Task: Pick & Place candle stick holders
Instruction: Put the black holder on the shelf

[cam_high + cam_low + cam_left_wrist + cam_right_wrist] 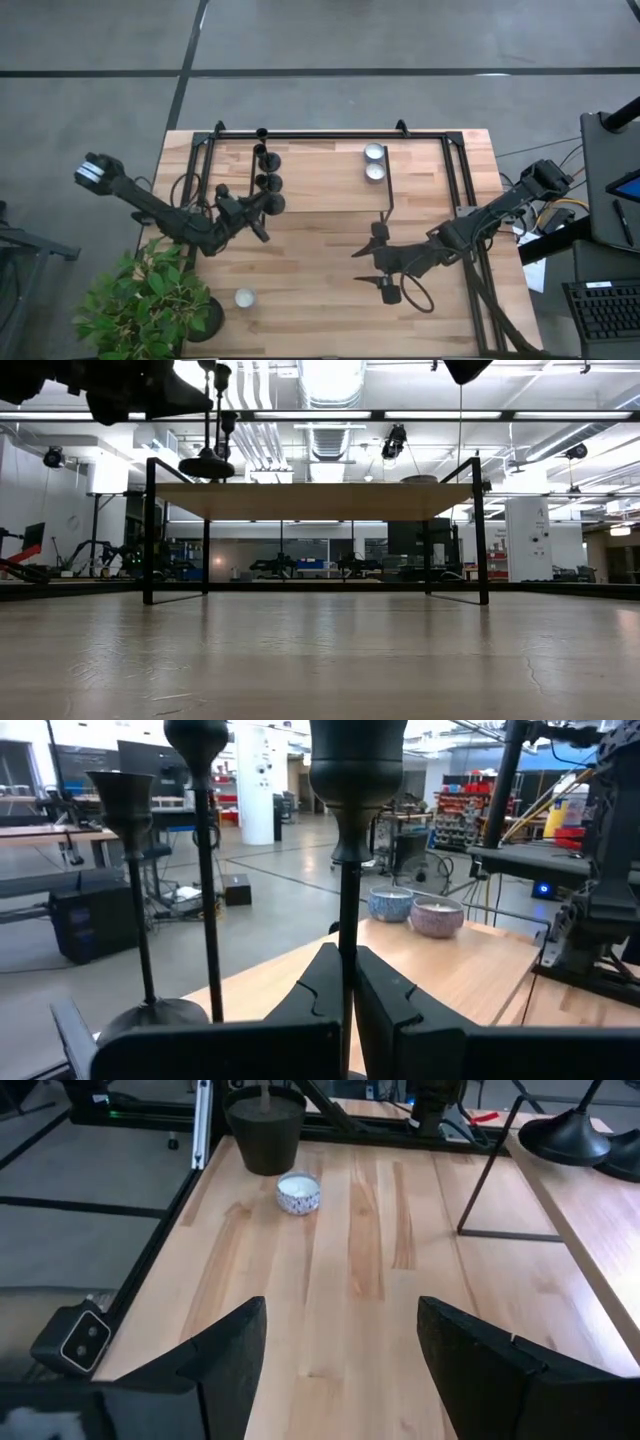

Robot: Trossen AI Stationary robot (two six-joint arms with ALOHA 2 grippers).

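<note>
Three black candle stick holders stand in a row at the left of a raised wooden shelf [420, 180]. My left gripper [258, 212] is shut on the nearest one [272, 204], at the shelf's near edge. The other two [268, 182] [268, 158] stand behind it. Two whitish cups [374, 152] [375, 172] rest on the shelf. A third cup [244, 298] sits on the table by the plant pot and also shows in the right wrist view [298, 1192]. My right gripper [368, 267] is open and empty above the table's middle right. My left gripper pinches the holder's thin stem [346, 935] between its two fingers, below the cup at its top. The fingers come in about level from the table's left. The holder stays upright. In the low view its round base [207, 465] is at the shelf's near edge; I cannot tell whether it rests there.
The shelf stands on a black metal frame [460, 190] with legs on the table. A leafy plant [150, 300] in a black pot [266, 1125] stands at the near left corner. Bare wood lies between the shelf and the table's near edge.
</note>
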